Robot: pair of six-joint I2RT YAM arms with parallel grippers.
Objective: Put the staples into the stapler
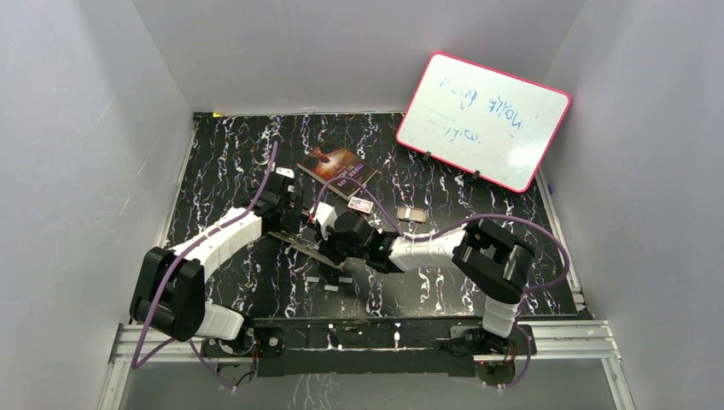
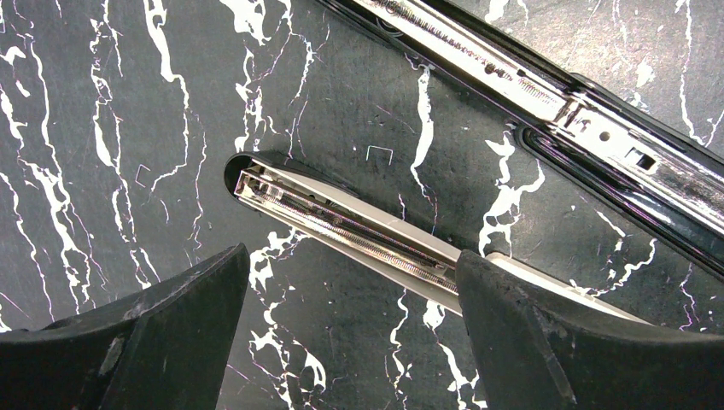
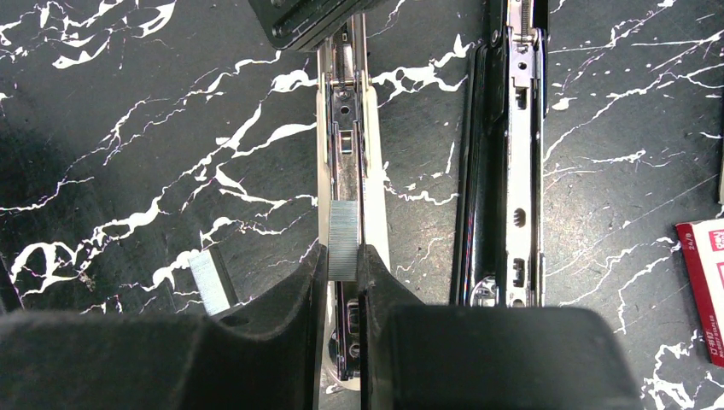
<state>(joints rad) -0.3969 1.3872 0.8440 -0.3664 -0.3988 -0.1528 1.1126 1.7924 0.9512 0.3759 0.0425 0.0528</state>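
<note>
The stapler (image 1: 300, 243) lies swung open on the black marbled table. Its magazine channel (image 3: 346, 128) and a second, black stapler (image 3: 512, 171) lie side by side. My right gripper (image 3: 343, 265) is shut on a short strip of staples (image 3: 343, 235), held directly over the channel. A second strip (image 3: 209, 282) lies on the table to the left of that gripper. My left gripper (image 2: 352, 282) is open above the front end of the magazine (image 2: 341, 226), which runs under its right finger (image 2: 546, 333). Nothing is held between the left fingers.
The white-and-red staple box (image 1: 360, 205) and a small grey tray (image 1: 412, 213) lie just behind the right gripper. A book (image 1: 337, 165) lies further back, and a whiteboard (image 1: 482, 120) leans at the back right. Two loose staples lie by the magazine.
</note>
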